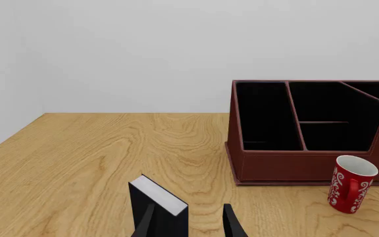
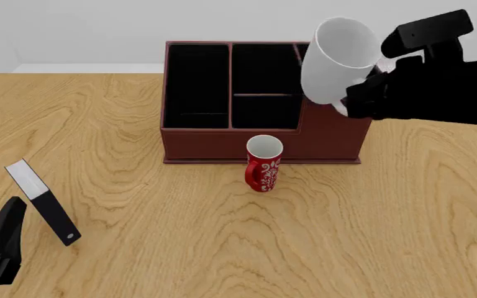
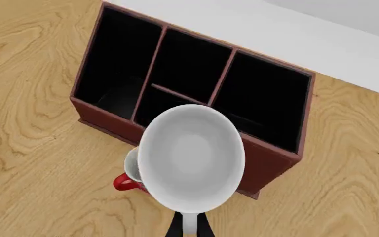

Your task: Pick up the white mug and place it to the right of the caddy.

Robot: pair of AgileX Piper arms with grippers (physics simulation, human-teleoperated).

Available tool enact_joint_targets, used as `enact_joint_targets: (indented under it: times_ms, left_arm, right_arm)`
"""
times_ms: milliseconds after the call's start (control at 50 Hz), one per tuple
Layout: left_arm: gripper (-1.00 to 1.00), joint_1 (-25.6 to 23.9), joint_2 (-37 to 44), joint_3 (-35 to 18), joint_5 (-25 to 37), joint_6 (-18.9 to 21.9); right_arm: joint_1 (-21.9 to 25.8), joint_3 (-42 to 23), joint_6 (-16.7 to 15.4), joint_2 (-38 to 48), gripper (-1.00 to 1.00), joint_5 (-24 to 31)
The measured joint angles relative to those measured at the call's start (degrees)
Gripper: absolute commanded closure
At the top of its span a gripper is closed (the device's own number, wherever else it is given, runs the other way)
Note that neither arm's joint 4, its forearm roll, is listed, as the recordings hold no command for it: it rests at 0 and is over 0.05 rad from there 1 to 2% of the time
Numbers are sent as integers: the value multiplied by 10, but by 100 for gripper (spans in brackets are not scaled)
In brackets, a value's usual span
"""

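I see my right end effector (image 3: pixel 188 228) pinched on the white mug (image 2: pixel 338 59), which hangs tilted in the air over the right part of the caddy (image 2: pixel 197 139). The red mug (image 2: pixel 263 164) stands on the table (image 2: pixel 222 236) just in front. My left end effector (image 1: pixel 189 219) rests spread near the left, beside a black slab (image 2: pixel 44 202).

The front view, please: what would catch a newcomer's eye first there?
The glossy white mug stands out at once, lifted off the table and tilted in the right gripper, over the right end of the large dark red-brown caddy. Next comes the slim red patterned mug, upright on the wooden table just in front of the caddy.
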Motion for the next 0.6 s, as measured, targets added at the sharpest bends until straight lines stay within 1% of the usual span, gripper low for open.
enact_joint_targets:
  times_ms: [420, 600]
  left_arm:
    - [-100, 0, 0, 0, 0, 0]
    - [-100, 0, 0, 0, 0, 0]
  right_arm:
    - [-58, 42, 25, -104, 100, 32]
    - [-90, 54, 28, -140, 100, 48]
